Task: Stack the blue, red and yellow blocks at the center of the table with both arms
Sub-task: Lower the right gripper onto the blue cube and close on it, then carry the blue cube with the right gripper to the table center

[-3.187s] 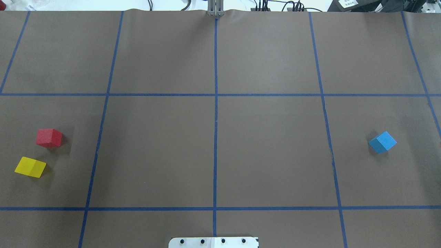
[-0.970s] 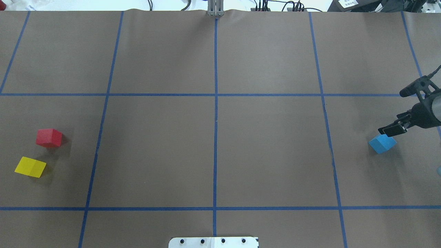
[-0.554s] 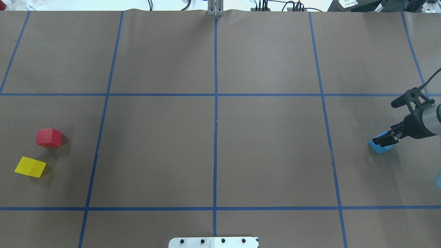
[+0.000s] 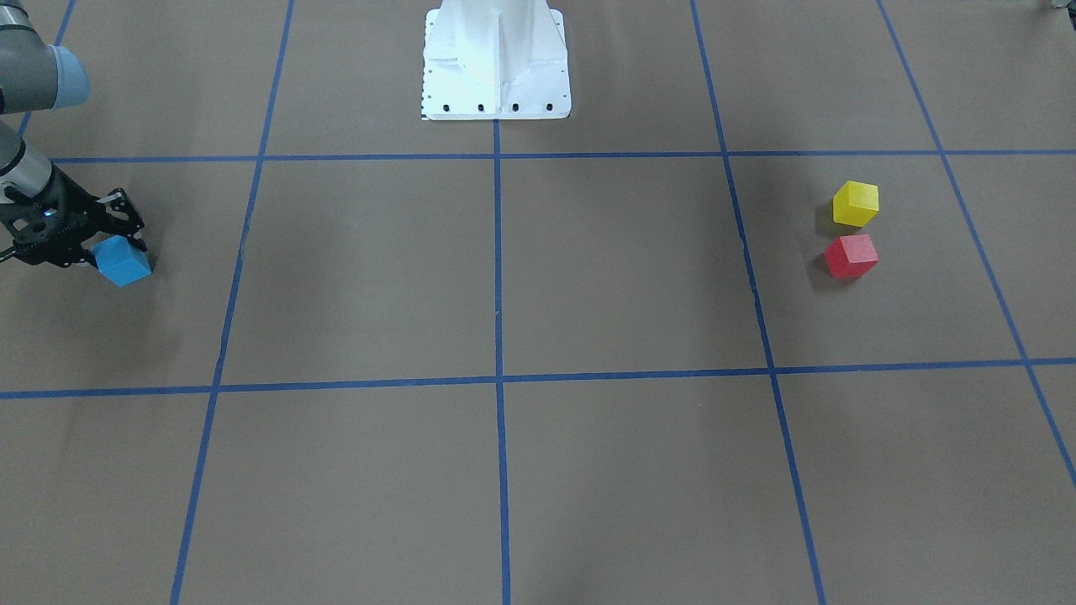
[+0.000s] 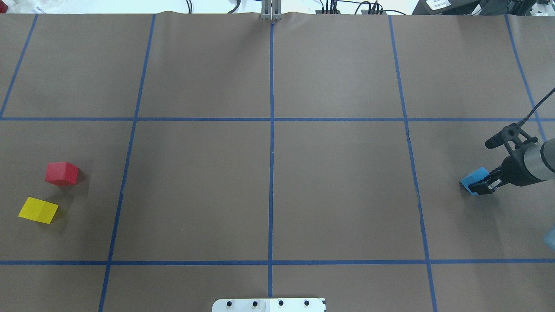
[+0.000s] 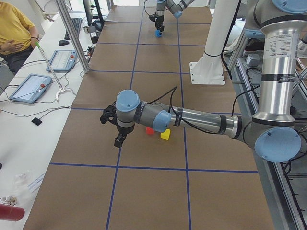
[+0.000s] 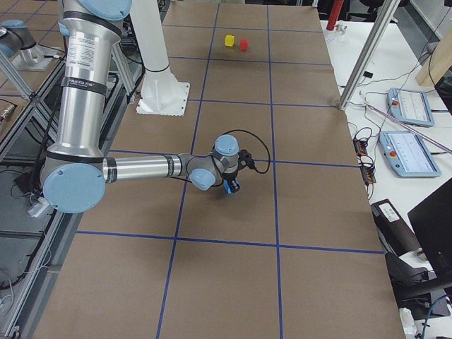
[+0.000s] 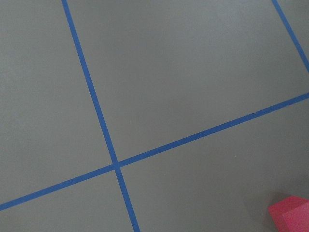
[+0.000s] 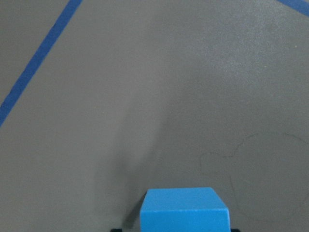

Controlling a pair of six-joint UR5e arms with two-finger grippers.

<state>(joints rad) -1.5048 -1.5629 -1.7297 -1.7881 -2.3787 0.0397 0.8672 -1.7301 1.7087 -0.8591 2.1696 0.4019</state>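
One blue block (image 5: 471, 179), one red block (image 5: 61, 173), one yellow block (image 5: 38, 210)

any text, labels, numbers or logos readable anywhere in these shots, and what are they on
No text in any view can be read.
white label at the overhead view's top right: dark print, too small to read.
control pendants in the side views: screens too blurred to read.
blue block, red block, yellow block: no markings show.
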